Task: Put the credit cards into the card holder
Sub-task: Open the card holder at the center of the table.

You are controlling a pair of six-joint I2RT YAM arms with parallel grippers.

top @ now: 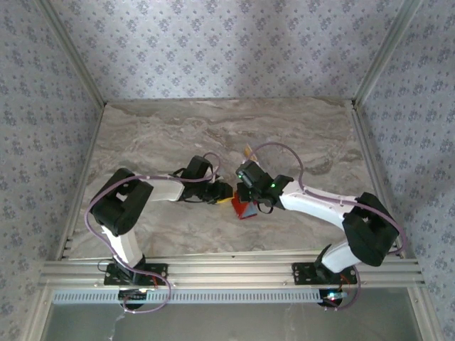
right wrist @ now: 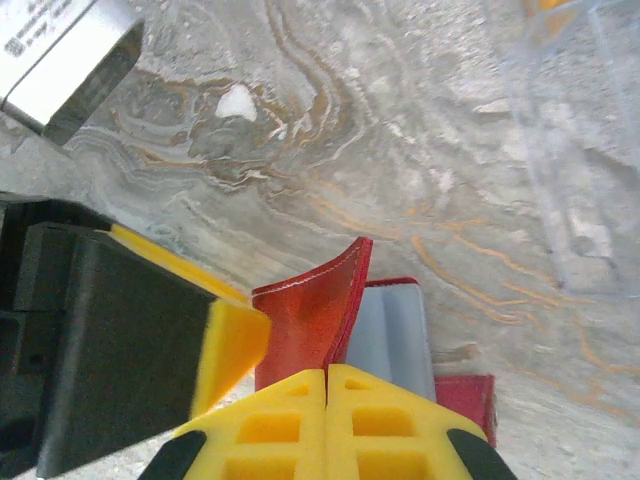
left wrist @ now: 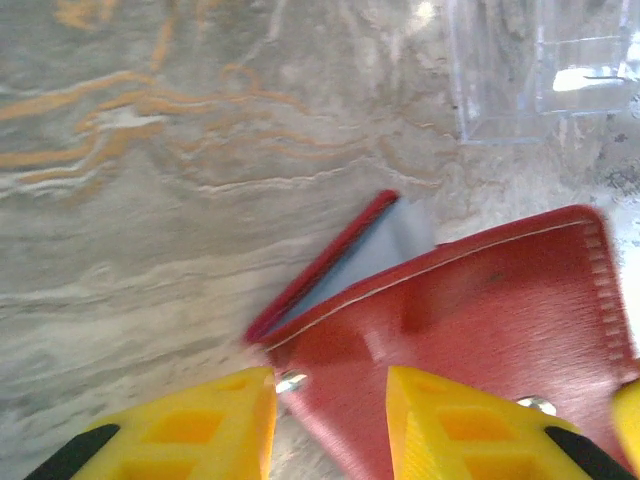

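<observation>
Top external view: both arms reach in to table (top: 178, 135) centre, wrists almost meeting. L gripper (top: 222, 195) comes in from 9 o'clock, R gripper (top: 242, 201) from 3 o'clock. The red card holder (top: 247, 211) lies just under and at 6 o'clock of the R gripper, on the marble-look top.

L wrist view: the holder is open. 1 red flap lifts toward the camera and fills the lower R of the frame, stitching along its edge. The pale grey-blue inner sleeves sit under that flap, against the holder's lower leaf, with only a wedge showing at about 11 o'clock of the flap. The 2 yellow fingers (left wrist: 210, 430) of the L gripper stand apart w/ a clear gap. The flap's corner hangs in that gap, not clamped. A clear plastic box (left wrist: 530, 70) sits at 1 o'clock, apart from the holder.

R wrist view: R gripper's yellow fingers are pressed tight together, no gap. The red flap rises upright straight from their tips at 12 o'clock and looks pinched there. The grey-blue sleeves lie flat just at 1 o'clock of the tips, beside the flap. L gripper's black body and yellow pad sit at 9 o'clock, pad close to the flap; can't tell if touching.
</observation>
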